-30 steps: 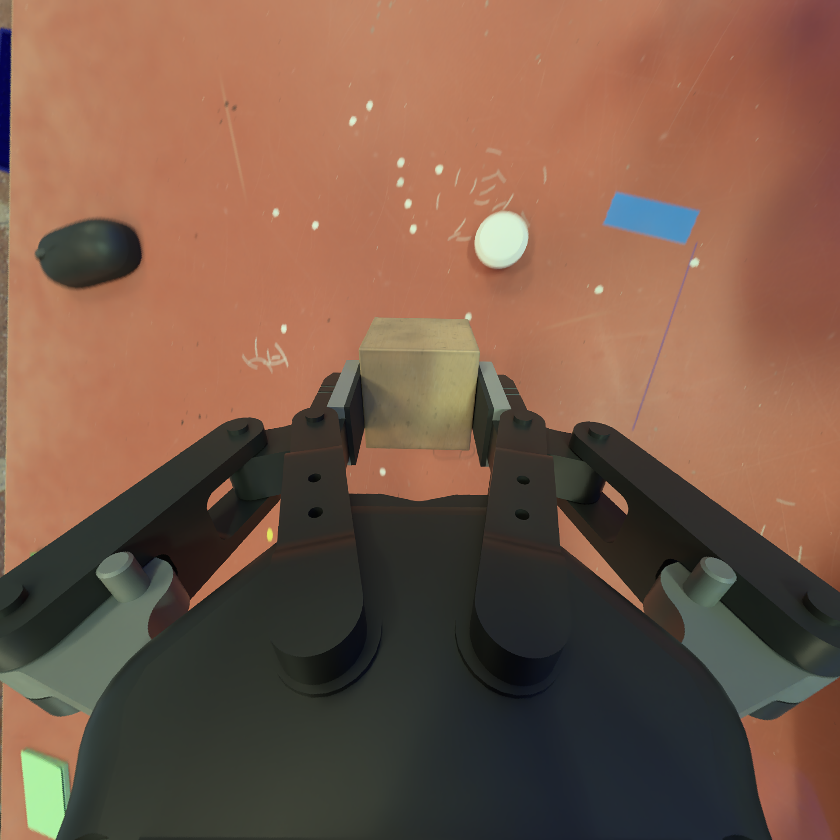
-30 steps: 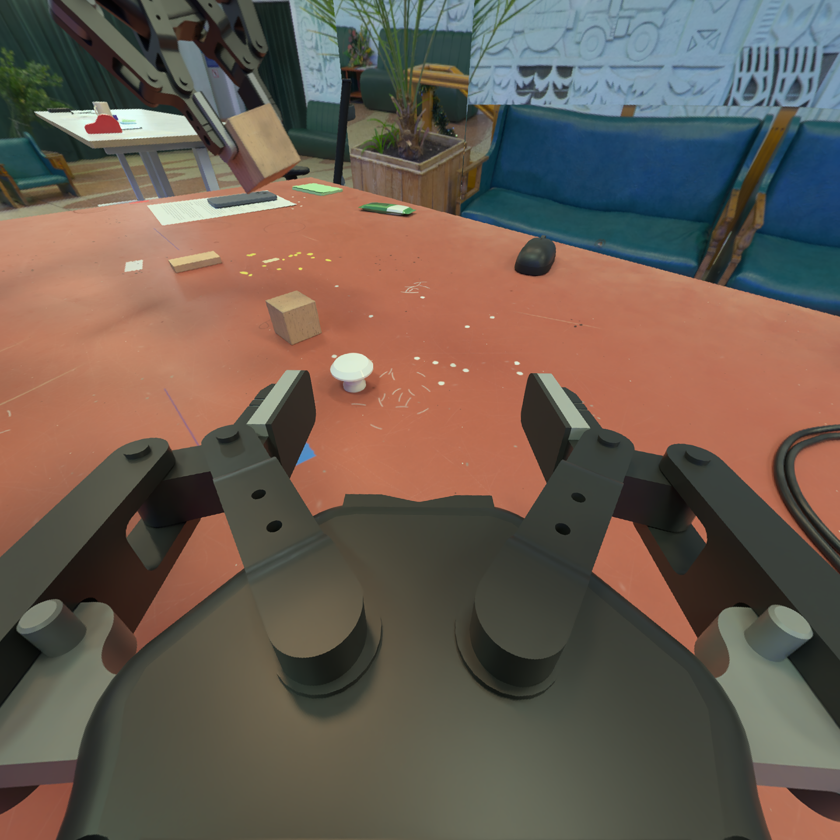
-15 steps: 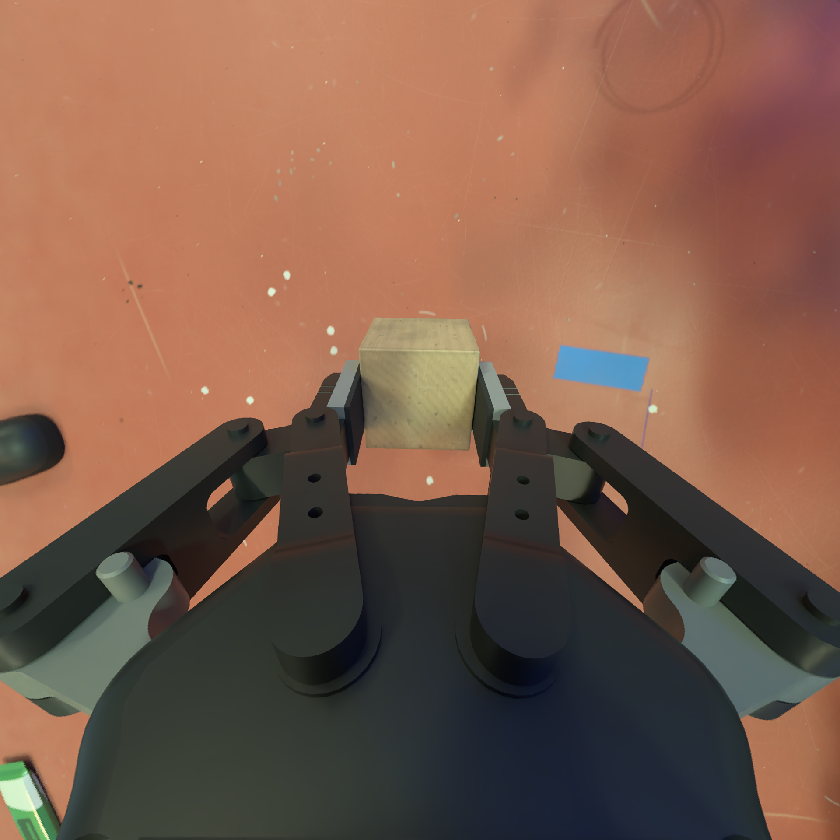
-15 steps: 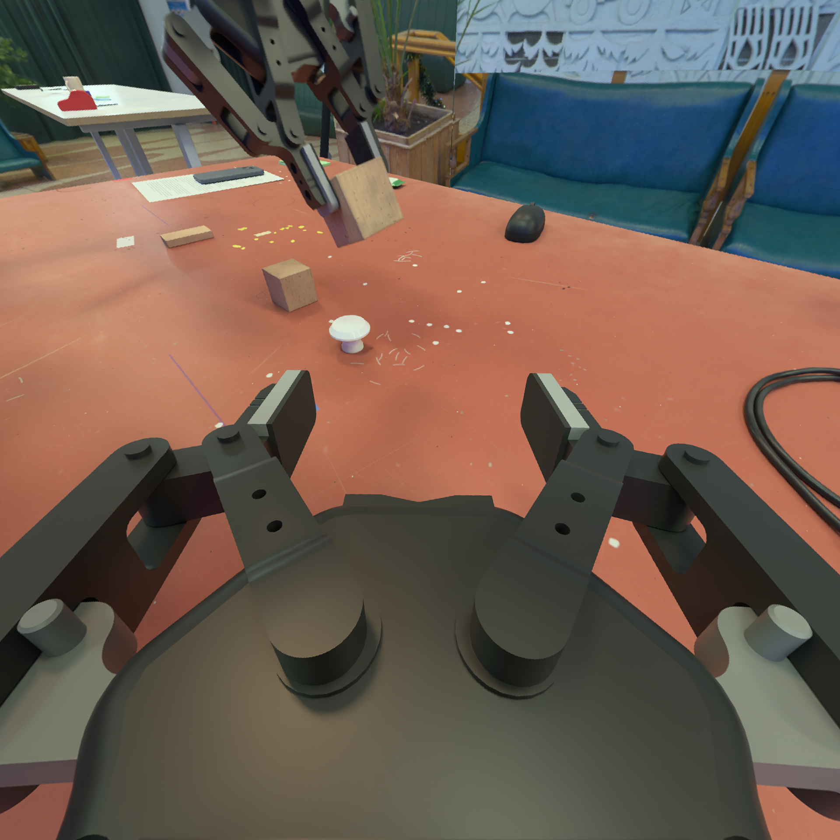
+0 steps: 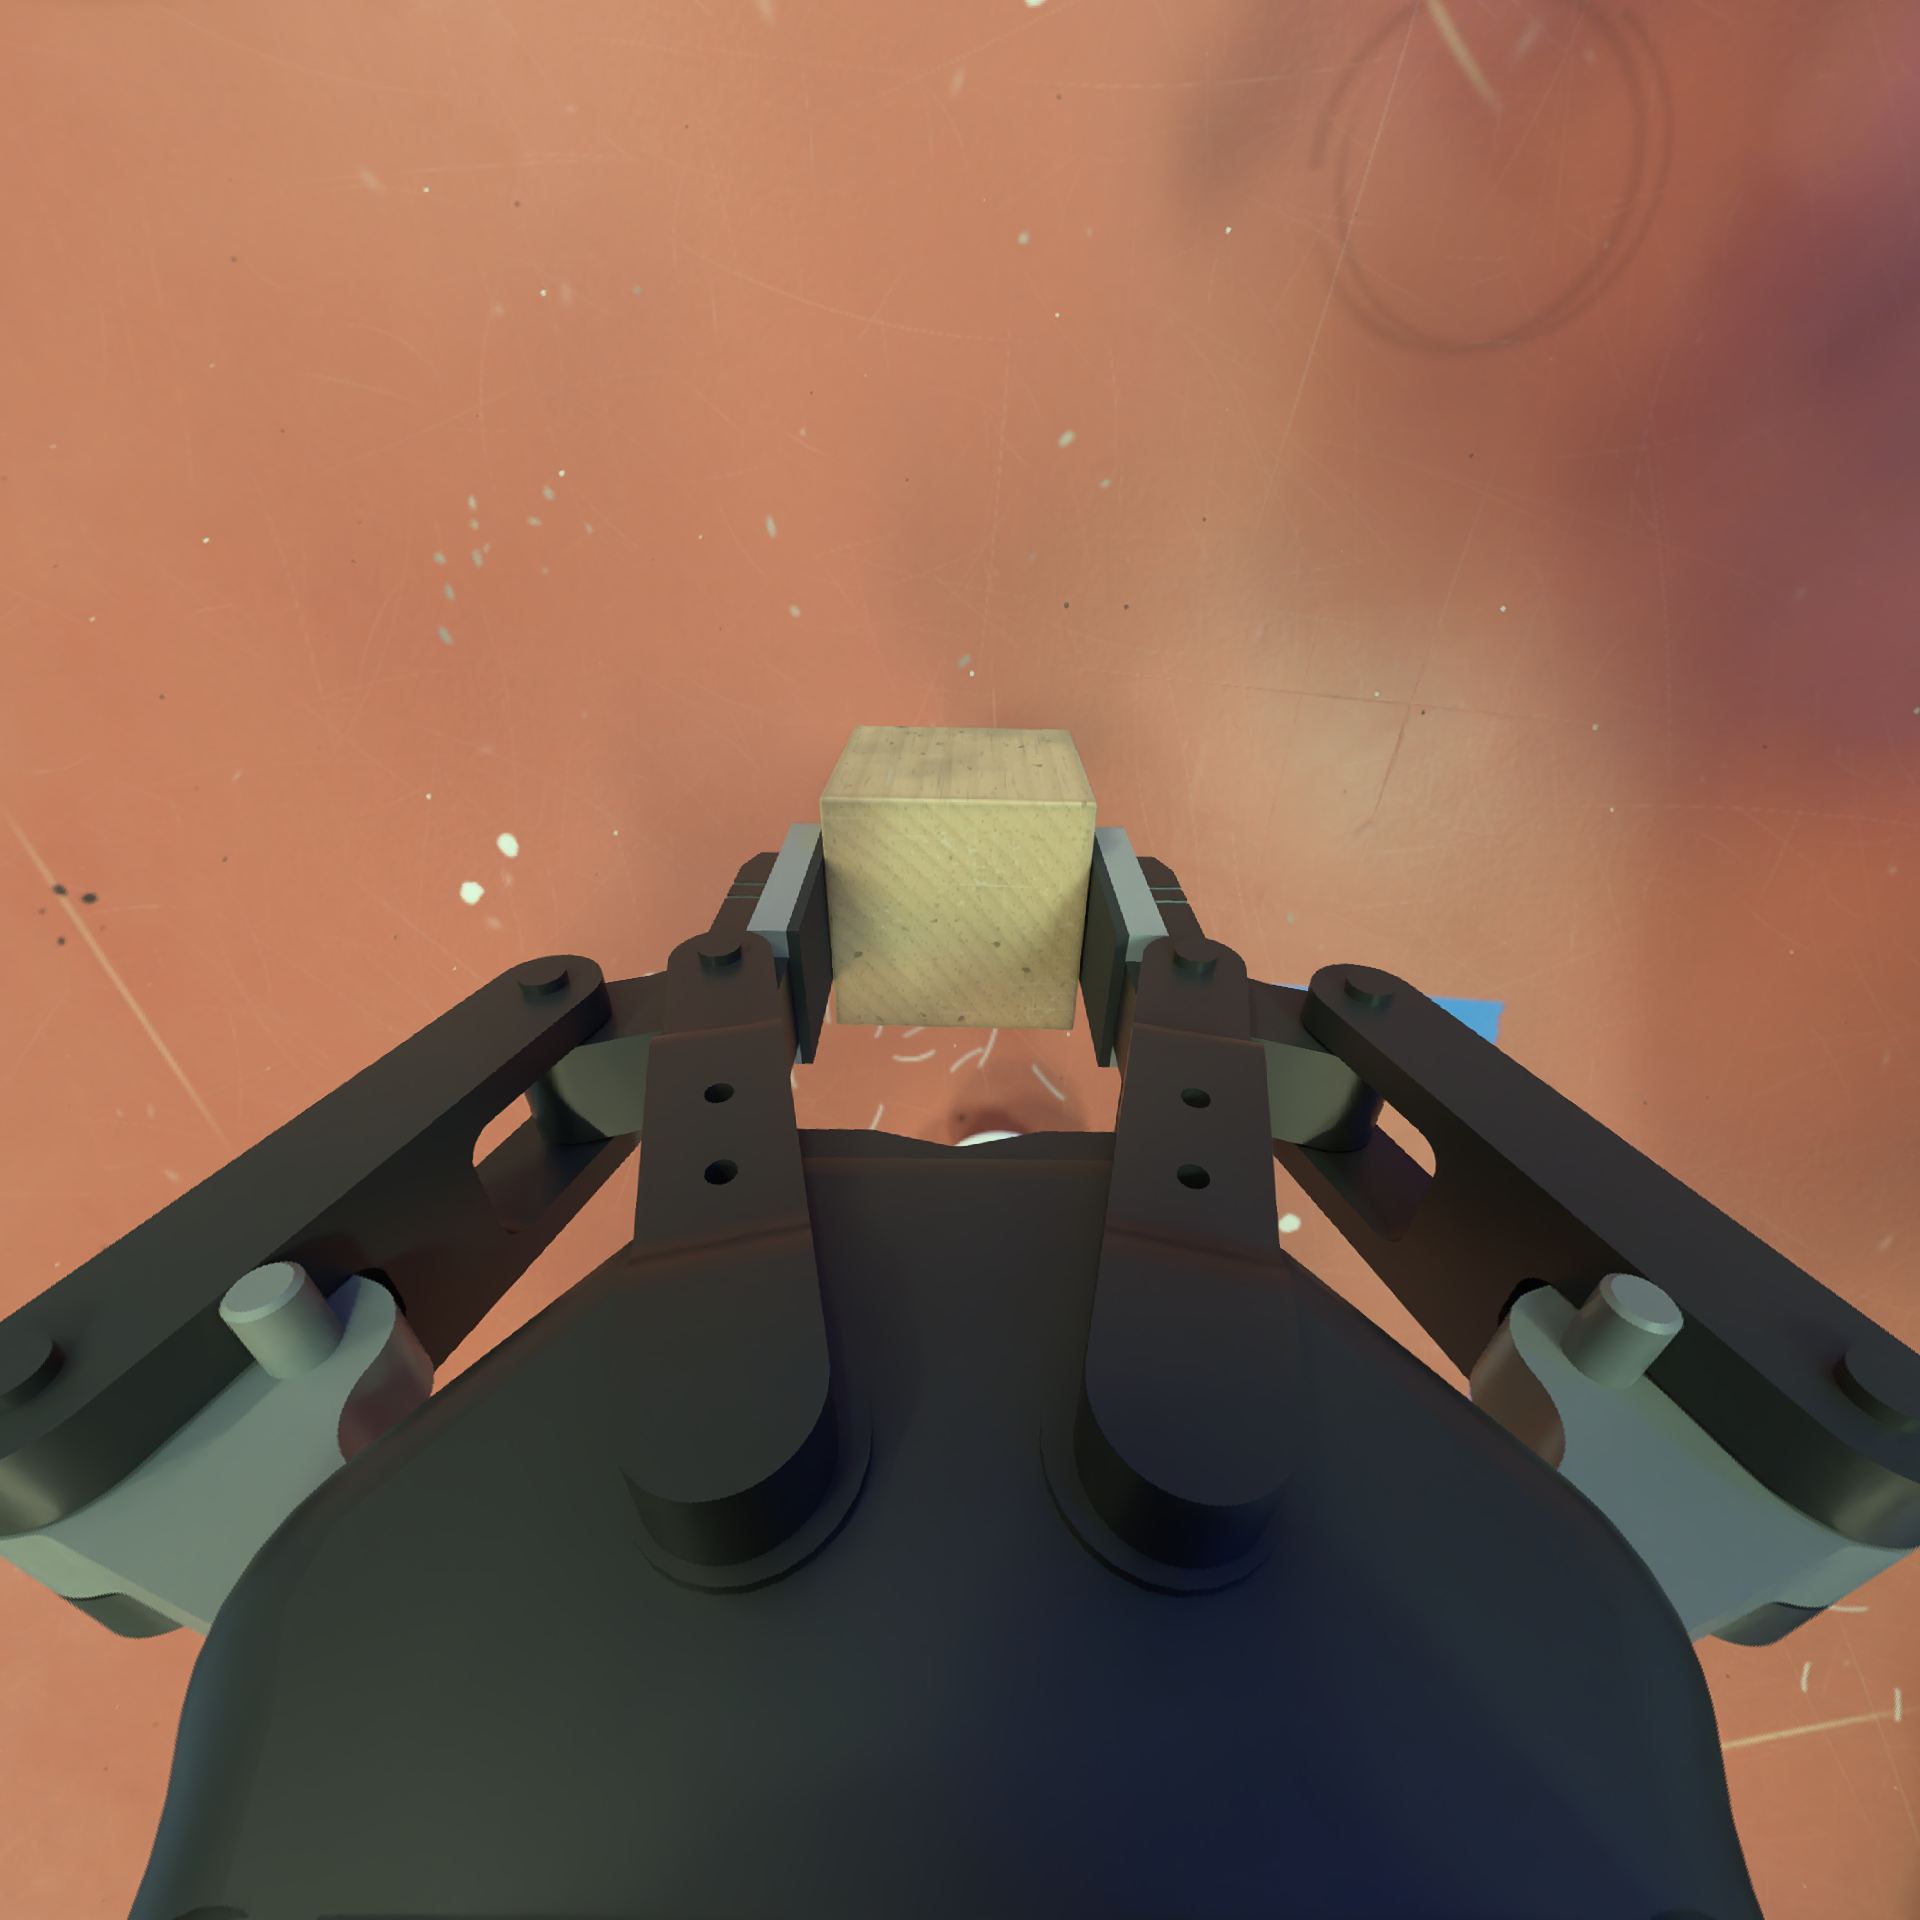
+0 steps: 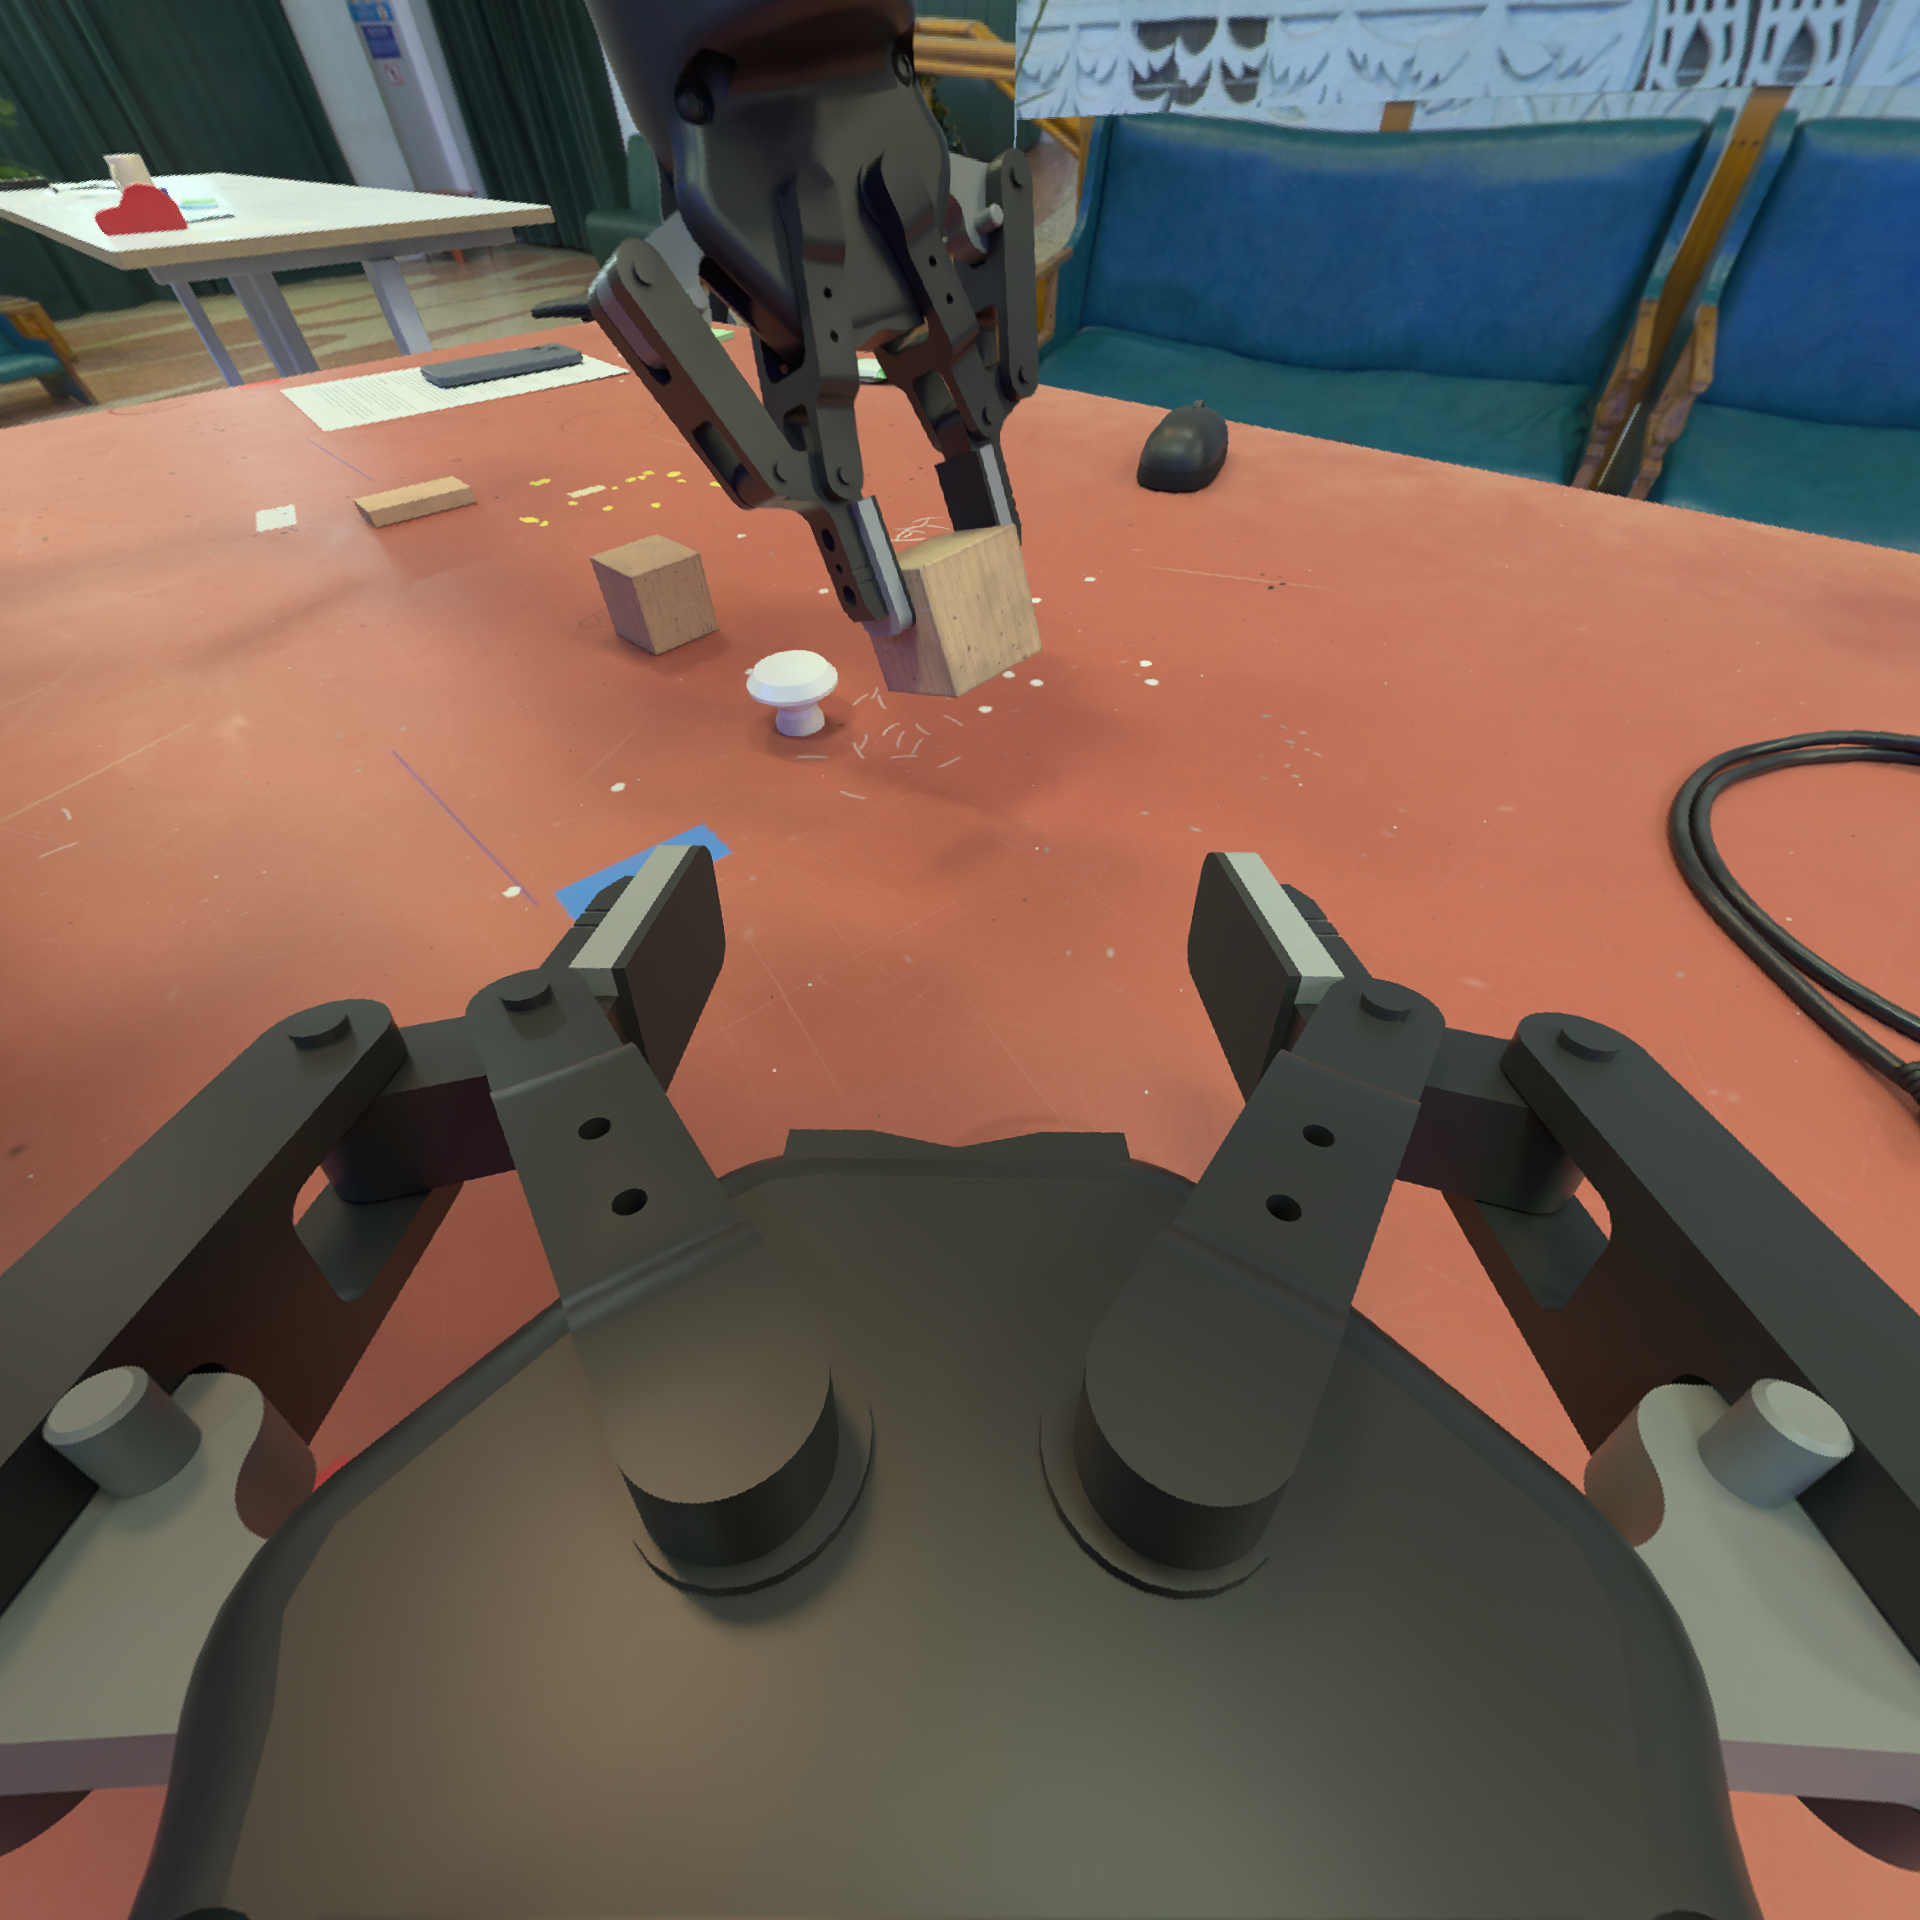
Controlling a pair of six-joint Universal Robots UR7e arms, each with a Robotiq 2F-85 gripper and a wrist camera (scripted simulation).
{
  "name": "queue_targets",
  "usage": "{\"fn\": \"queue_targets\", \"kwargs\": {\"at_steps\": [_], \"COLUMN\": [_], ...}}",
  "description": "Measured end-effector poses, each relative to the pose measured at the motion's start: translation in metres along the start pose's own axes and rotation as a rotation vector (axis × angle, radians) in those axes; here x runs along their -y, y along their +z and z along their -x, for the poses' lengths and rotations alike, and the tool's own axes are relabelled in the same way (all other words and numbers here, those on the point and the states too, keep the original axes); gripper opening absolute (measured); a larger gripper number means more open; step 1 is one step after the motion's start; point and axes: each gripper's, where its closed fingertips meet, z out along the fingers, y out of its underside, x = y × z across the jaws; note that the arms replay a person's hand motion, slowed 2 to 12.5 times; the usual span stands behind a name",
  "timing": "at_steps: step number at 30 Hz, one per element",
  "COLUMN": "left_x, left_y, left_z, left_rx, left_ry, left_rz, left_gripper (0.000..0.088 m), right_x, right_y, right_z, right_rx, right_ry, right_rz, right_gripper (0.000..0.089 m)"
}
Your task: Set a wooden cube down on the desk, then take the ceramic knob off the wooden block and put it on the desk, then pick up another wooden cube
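Right wrist view: left end effector [image 6: 930,587] grips tilted wooden cube [image 6: 961,613]; right end effector [image 6: 956,914] spread.

left gripper [image 5: 956,935]: clamped on load, tilted above desk | right gripper [image 6: 956,925]: jaws spread, empty

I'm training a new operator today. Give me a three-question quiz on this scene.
1. True or false: the left pincer grips a wooden cube.
2. The right pincer is: A) open and empty, B) shut on the knob.
3. What white thing stands on the desk near the free cube?

Key: 1 true; 2 A; 3 the ceramic knob.
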Motion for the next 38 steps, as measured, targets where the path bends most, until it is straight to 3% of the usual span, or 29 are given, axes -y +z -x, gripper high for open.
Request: {"fn": "queue_targets", "kwargs": {"at_steps": [13,38], "left_x": [0.014,0.013], "left_y": [0.033,0.061], "left_z": [-0.002,-0.006], "left_rx": [-0.046,-0.083], "left_ry": [-0.026,-0.025], "left_rz": [0.025,0.038], "left_gripper": [0.0404,0.0402], "right_x": [-0.009,-0.011], "right_y": [-0.009,-0.004], "right_z": [-0.005,-0.006], "right_rx": [-0.006,0.011], "right_ry": [0.020,0.031], "right_rz": [-0.002,-0.016], "right_gripper": [0.0781,0.0781]}}
